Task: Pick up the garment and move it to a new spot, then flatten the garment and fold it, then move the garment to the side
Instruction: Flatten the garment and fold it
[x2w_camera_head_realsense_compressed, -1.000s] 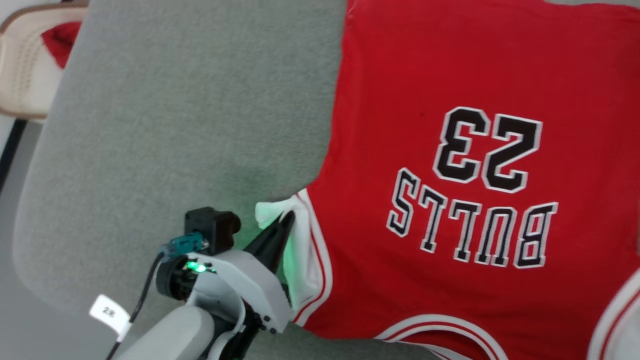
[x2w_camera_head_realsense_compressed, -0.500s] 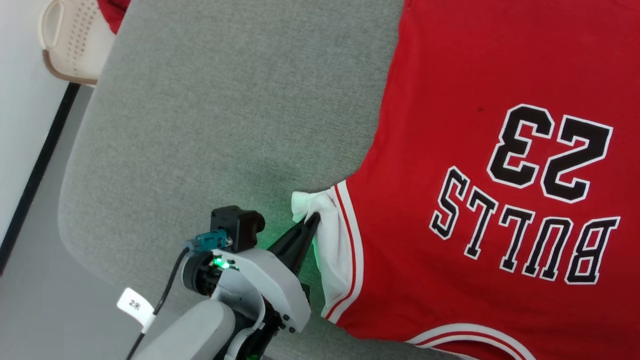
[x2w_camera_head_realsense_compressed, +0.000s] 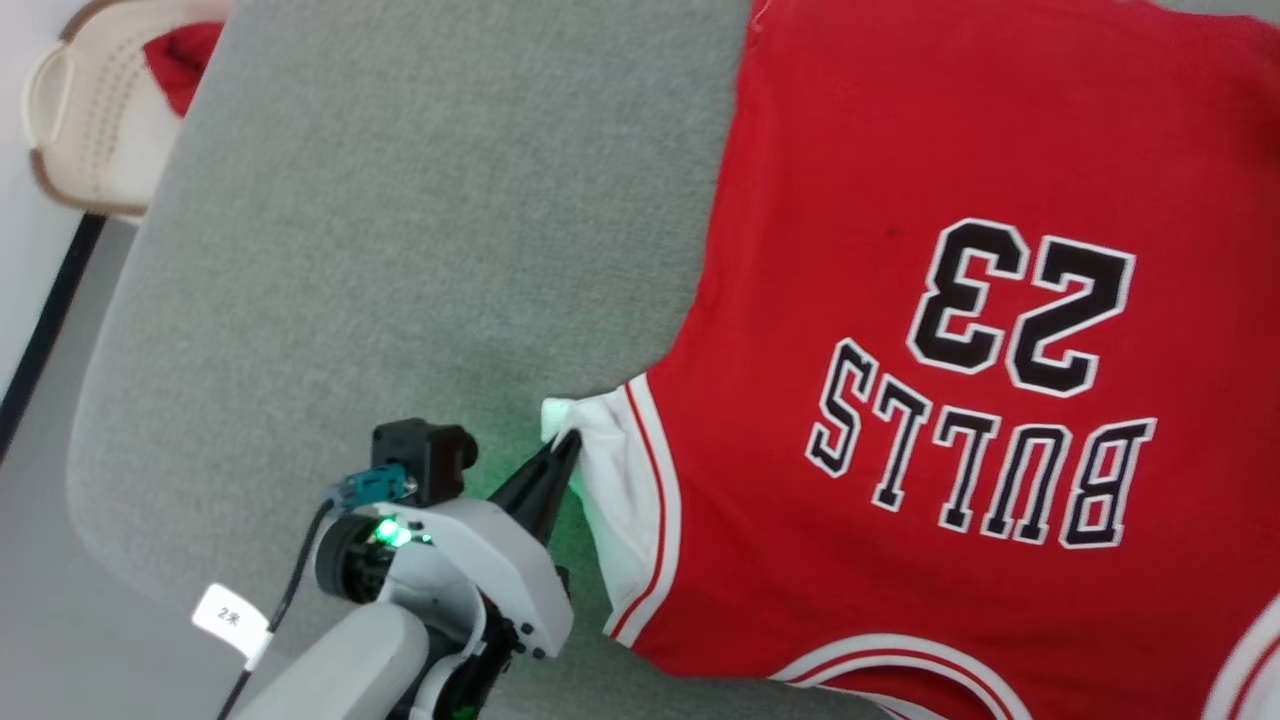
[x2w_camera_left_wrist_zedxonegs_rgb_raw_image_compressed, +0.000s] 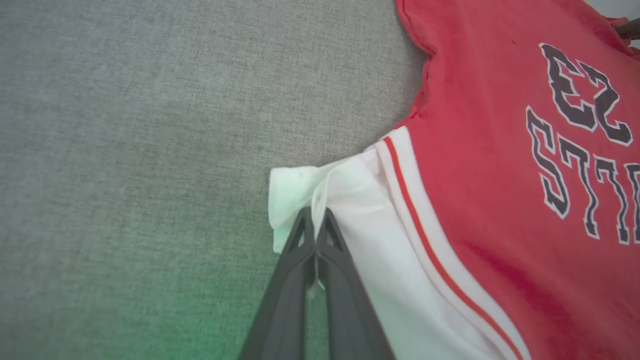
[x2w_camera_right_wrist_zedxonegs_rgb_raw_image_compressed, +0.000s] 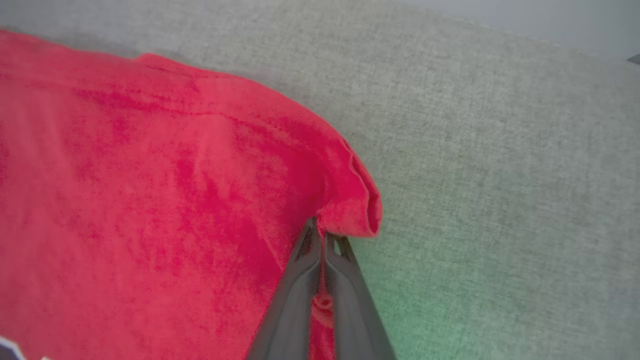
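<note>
The garment (x2w_camera_head_realsense_compressed: 950, 300), a red jersey with a black 23 and BULLS lettering, lies chest up on the grey padded surface, its collar toward me. My left gripper (x2w_camera_head_realsense_compressed: 568, 443) is shut on the tip of its white sleeve (x2w_camera_head_realsense_compressed: 610, 490), which is bunched into a small fold at the pinch; the left wrist view shows the same grip, with the left gripper (x2w_camera_left_wrist_zedxonegs_rgb_raw_image_compressed: 315, 217) closed on the white sleeve (x2w_camera_left_wrist_zedxonegs_rgb_raw_image_compressed: 350, 200). In the right wrist view my right gripper (x2w_camera_right_wrist_zedxonegs_rgb_raw_image_compressed: 320, 227) is shut on a folded red edge of the garment (x2w_camera_right_wrist_zedxonegs_rgb_raw_image_compressed: 165, 165).
The grey padded surface (x2w_camera_head_realsense_compressed: 420, 250) has bare room to the left of the jersey. Beyond its far left corner sits a beige basket (x2w_camera_head_realsense_compressed: 85, 130) holding a plain red cloth bundle (x2w_camera_head_realsense_compressed: 180, 60). A dark strip of floor (x2w_camera_head_realsense_compressed: 40, 310) runs along the left.
The head camera has swung, shifting the whole picture right and then back left. My left gripper keeps its hold on the white sleeve throughout; the jersey lies much the same.
</note>
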